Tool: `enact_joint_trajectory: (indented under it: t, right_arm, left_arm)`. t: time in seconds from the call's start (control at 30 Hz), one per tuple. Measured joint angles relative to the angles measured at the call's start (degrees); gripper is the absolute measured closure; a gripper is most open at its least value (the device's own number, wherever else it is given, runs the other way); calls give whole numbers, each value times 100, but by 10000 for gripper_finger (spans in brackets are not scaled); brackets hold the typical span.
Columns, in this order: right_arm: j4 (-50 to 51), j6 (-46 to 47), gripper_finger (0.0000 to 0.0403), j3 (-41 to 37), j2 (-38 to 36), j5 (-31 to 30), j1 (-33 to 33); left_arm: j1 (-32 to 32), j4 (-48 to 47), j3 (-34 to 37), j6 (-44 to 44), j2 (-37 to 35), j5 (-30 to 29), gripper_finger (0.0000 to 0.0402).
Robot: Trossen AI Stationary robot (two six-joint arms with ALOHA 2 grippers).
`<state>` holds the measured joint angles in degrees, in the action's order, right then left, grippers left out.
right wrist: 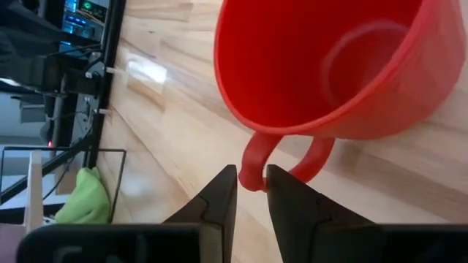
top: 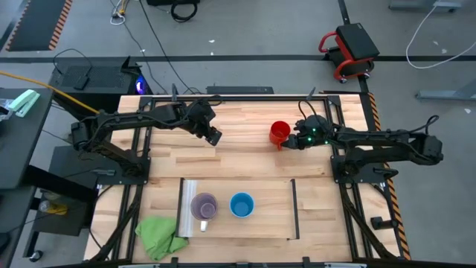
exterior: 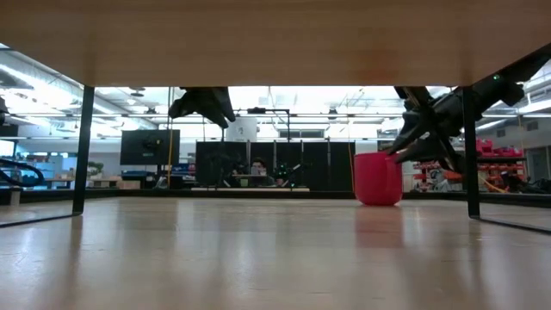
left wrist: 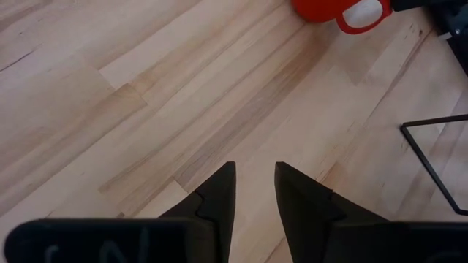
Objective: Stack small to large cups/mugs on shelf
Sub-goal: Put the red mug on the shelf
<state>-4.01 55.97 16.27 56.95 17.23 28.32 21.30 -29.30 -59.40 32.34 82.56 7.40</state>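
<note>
Right hand [right wrist: 251, 183] parted at the red mug [right wrist: 322, 66] handle, rim cropped.

High view: overhead, straight down, whole table [top: 245, 160] plus floor around.
Low view: tabletop level, facing room beyond, red mug [exterior: 378, 179] mid-distance.
Left wrist view: looks down at bare wood, red mug at edge.
Right wrist view: very close on red mug.
All four share red mug.

Left gripper [top: 213, 137] parted, right gripper [top: 286, 142] parted too.
</note>
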Motion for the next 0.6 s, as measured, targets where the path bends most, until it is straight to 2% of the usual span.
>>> enact_joint_trajectory:
  t: [0.6]
  right_arm:
    - [-118, 240, 287, 0, 213, -164, 0]
  left_arm:
    - [0, 56, 0, -2, -2, 0, 296]
